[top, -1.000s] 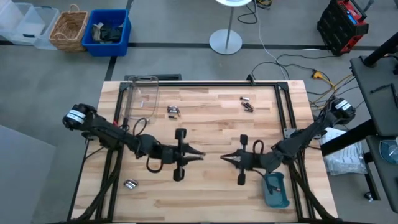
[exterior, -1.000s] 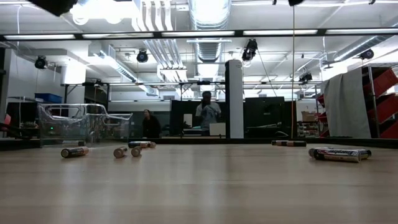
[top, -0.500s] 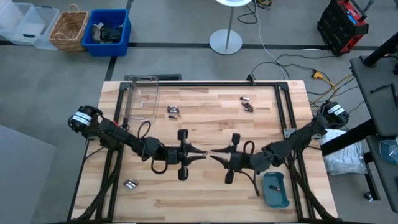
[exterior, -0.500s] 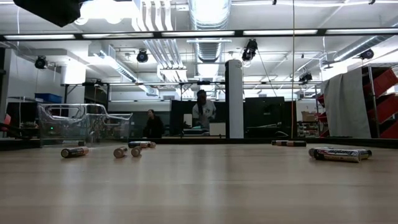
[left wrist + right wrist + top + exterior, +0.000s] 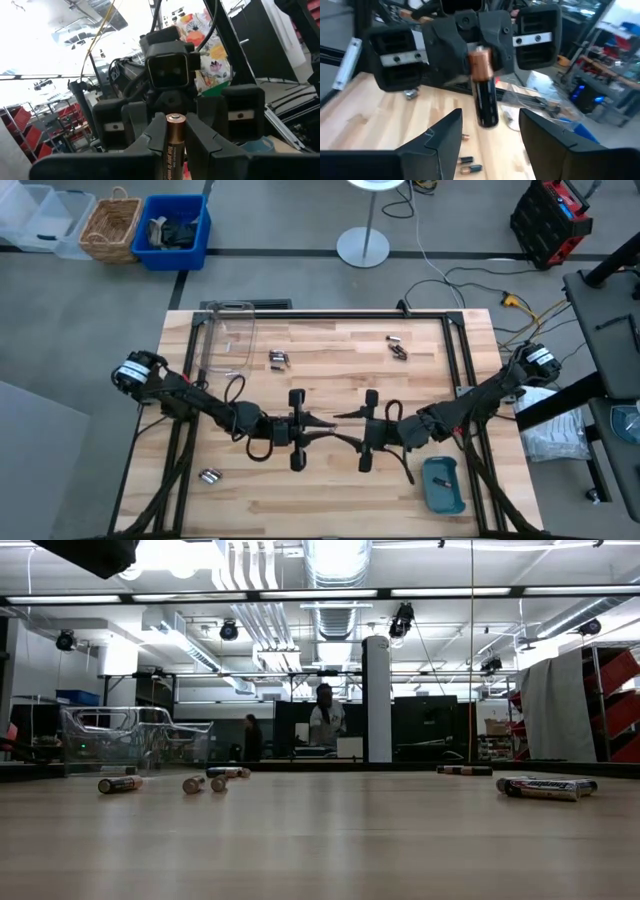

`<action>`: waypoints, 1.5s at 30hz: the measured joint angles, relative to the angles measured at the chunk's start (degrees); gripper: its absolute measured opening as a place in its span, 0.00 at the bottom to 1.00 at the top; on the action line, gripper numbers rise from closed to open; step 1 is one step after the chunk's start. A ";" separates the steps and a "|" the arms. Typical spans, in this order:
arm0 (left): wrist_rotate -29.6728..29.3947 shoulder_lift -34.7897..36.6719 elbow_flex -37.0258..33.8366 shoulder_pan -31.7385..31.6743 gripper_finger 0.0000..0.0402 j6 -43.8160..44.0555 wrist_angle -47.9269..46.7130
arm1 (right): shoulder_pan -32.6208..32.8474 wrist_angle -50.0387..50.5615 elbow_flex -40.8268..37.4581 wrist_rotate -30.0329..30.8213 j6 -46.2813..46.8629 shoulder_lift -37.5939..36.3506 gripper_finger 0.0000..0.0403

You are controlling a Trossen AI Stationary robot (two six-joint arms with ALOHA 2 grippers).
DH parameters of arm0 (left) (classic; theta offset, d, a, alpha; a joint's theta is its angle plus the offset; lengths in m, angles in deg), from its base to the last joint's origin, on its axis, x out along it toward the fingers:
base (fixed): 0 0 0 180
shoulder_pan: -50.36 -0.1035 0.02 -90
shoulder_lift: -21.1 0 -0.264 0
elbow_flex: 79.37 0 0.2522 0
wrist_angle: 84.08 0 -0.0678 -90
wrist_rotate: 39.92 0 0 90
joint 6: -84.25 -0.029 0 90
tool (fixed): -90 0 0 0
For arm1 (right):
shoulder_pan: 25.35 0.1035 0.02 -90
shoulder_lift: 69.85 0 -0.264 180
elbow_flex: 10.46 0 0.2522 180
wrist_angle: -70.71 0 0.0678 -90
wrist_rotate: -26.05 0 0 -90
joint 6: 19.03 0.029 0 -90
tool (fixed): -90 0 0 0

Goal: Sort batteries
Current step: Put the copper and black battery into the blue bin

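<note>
A copper-and-black cylindrical battery (image 5: 174,141) stands upright, copper end up, clamped in the left gripper's (image 5: 326,425) closed jaws above the wooden bench (image 5: 340,485); right jaws are spread, empty.

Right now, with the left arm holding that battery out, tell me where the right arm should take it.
Take the battery by its dark body. That is the free part, while the coppery end sits at the left gripper. Come straight on from the right arm's side, so the open right gripper straddles the cylinder across its width. The fingers already flank it in the right wrist view.
</note>
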 joint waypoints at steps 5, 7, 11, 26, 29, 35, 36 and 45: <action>-0.43 -0.05 -0.01 -0.15 0.05 -0.17 -0.12 | -0.10 0.05 0.05 -0.10 -0.03 0.00 0.42; -1.23 -0.05 -0.06 -0.15 0.05 -0.19 -0.29 | -0.09 0.05 0.22 -0.21 -0.05 0.00 0.40; -1.53 -0.05 -0.10 -0.15 0.06 -0.19 -0.27 | -0.17 0.05 0.35 -0.20 -0.05 0.00 0.34; -3.62 -0.05 -0.19 -0.10 0.09 2.32 -0.59 | -0.20 0.92 0.35 0.62 -1.50 -0.08 0.08; -5.59 -0.02 -0.17 -0.10 0.15 2.71 -1.99 | -0.26 1.64 0.35 0.81 -0.55 -0.24 0.08; -6.27 0.00 -0.21 -0.03 0.28 5.22 -4.37 | -0.15 13.57 2.79 1.51 5.08 -2.44 0.08; -6.25 0.02 -0.21 0.04 0.30 5.58 -4.97 | -0.17 17.52 3.81 1.45 6.82 -2.76 0.08; -6.25 0.15 -0.21 0.51 0.35 8.13 -11.80 | 0.52 62.89 16.66 -9.85 24.55 -3.89 0.08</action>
